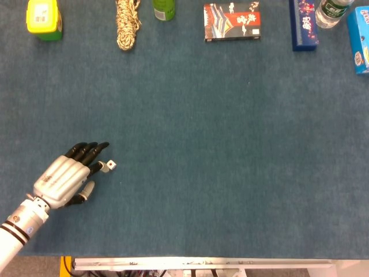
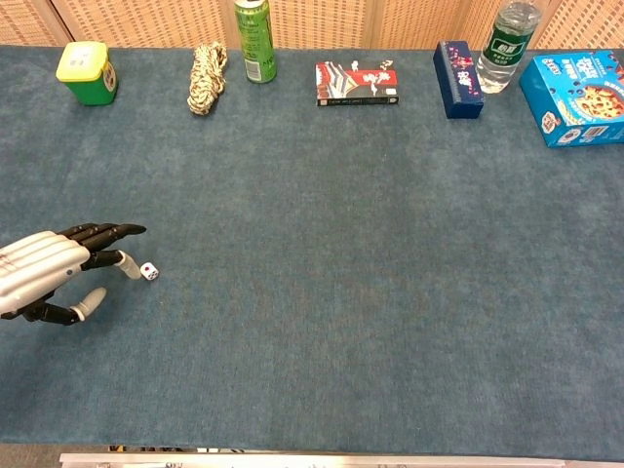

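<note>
Our left hand (image 2: pixel 49 276) hovers low over the near left part of the blue table (image 2: pixel 341 292), fingers stretched forward and loosely spread with the thumb held apart underneath, and we hold nothing in it. Its pale fingertip sits just beside a small die (image 2: pixel 148 271), so close that we cannot tell from either view whether it touches. We see the same hand (image 1: pixel 63 178) from the head view, palm down, dark fingers pointing up and to the right toward the die (image 1: pixel 110 165). The die is a tiny white cube with dark and reddish pips on its visible faces, lying flat on the cloth, alone in that area. Well apart from it, along the far edge of the table, we see a row of things: a green tub with a yellow lid (image 2: pixel 87 71) at the far left, a coil of braided rope (image 2: pixel 206 77), a green can (image 2: pixel 253 39) standing upright, a flat red and black box (image 2: pixel 356 83), a dark blue box (image 2: pixel 457 65), a clear water bottle (image 2: pixel 507 45) with a green label, and a light blue carton (image 2: pixel 575 85) at the far right. We do not see our right hand in either view.
</note>
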### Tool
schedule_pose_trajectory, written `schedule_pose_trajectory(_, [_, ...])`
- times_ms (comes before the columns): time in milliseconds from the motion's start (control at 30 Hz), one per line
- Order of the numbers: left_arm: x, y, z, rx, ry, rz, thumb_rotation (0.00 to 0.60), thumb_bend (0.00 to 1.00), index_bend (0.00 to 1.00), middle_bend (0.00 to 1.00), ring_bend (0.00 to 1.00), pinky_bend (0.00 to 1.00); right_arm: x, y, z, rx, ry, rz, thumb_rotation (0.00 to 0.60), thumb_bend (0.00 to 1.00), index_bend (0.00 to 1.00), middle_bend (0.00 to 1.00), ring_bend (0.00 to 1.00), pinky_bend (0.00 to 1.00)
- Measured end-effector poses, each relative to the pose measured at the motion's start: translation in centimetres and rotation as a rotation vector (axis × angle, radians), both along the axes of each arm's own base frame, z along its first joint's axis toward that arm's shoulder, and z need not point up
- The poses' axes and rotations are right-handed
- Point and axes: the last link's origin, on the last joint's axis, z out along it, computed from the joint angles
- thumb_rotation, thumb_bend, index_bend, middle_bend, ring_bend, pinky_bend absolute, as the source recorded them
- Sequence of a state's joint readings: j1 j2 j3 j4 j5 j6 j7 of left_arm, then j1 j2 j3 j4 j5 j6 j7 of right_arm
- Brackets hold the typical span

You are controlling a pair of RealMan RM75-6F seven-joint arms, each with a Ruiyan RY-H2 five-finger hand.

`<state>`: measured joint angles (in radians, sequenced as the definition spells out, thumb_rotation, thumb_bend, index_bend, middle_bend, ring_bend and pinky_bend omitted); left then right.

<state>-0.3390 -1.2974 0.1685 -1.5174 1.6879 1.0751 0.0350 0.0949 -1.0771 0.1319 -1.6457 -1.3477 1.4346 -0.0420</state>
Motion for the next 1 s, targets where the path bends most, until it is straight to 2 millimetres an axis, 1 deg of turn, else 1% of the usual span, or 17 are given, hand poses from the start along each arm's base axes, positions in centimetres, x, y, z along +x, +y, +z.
schedule_pose_trajectory(767, [-0.48,-0.05,-0.8,-0.005,0.02,0.008,0.6,0.59,0.29,0.0,0.0,0.07,-0.29,0.39,-0.43,0.011,-0.01,-0.014,0.6,0.25,0.37,0.44,0.36,0.46])
schedule_pose_trajectory(1000, [-0.23,0.26,-0.79,0.003,0.011,0.006,0.6,0.59,0.29,0.0,0.0,0.07,-0.33,0.42,-0.62,0.016,-0.013,-0.015,0.6,0.25,0.37,0.44,0.36,0.46])
